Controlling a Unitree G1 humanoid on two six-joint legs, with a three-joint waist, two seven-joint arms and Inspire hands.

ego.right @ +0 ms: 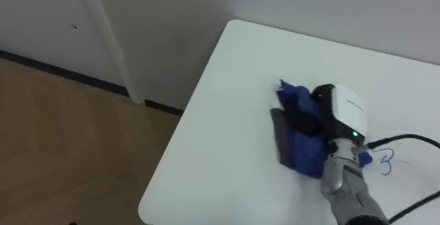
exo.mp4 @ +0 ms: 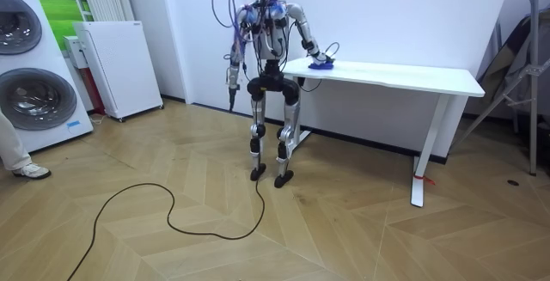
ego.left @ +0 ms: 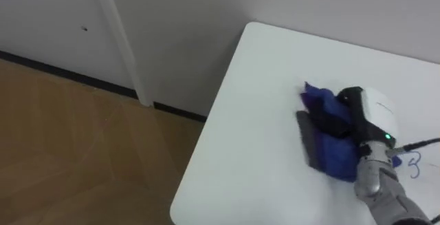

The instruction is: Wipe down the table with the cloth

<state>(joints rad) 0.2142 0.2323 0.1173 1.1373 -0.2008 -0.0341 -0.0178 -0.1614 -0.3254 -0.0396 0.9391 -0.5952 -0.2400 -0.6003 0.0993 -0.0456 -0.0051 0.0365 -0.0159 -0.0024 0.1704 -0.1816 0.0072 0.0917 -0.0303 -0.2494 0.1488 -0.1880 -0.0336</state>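
The blue cloth (ego.left: 328, 137) lies bunched on the white table (ego.left: 261, 108), near its left end and closer to the far edge than the near one. The right hand (ego.left: 370, 113) rests palm down on top of the cloth, covering its right part, while blue folds stick out to the left and on the near side of the hand. Whether the hand is spread flat or closed on the fabric cannot be told. Just right of the hand, on the near side, a blue scribble (ego.left: 414, 164) marks the tabletop, clear of the cloth. Nothing lies between the cloth and the table's left edge.

The robot stands at the table's left end, right arm stretched over the top. Its left hand (exo.mp4: 230, 85) hangs by its side, too small to read. A white wall (ego.left: 192, 18) with a dark baseboard (ego.left: 62, 73) rises behind the table, above a wood floor (ego.left: 75, 156). Well away to the room view's left stand a white cabinet (exo.mp4: 120, 64) and a washing machine (exo.mp4: 30, 92), with a person's shoe (exo.mp4: 30, 171) at the edge.
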